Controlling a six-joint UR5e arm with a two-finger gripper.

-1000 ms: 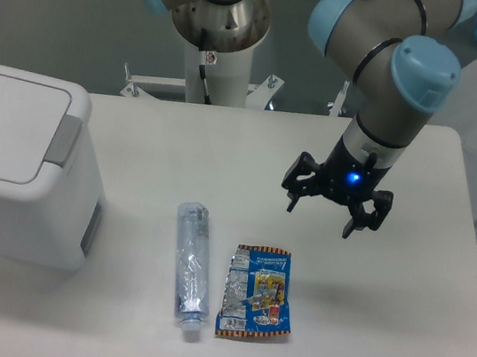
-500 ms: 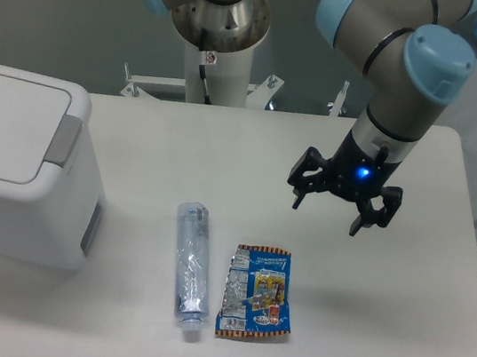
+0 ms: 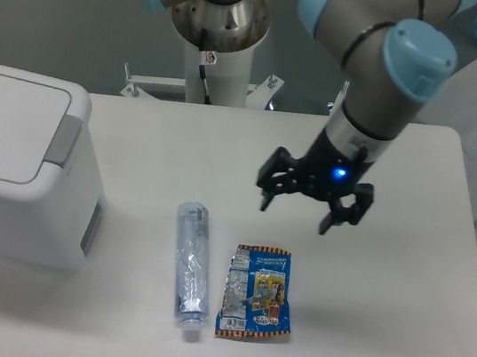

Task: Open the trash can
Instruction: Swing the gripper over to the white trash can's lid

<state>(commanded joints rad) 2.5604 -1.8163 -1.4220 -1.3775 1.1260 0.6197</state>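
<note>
Hanging above the white surface point(image 3: 402, 284), the claw point(image 3: 296, 212) has its fingers spread apart and grips nothing. The trash can point(image 3: 15, 168) stands far to its left, lid down. Below it lie a bottle point(image 3: 190, 259) and a snack packet point(image 3: 258, 293).

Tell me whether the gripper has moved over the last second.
Yes. The gripper has shifted left across the table, toward the trash can, and now hangs open high above and to the right of the snack packet, which has stayed put.
</note>
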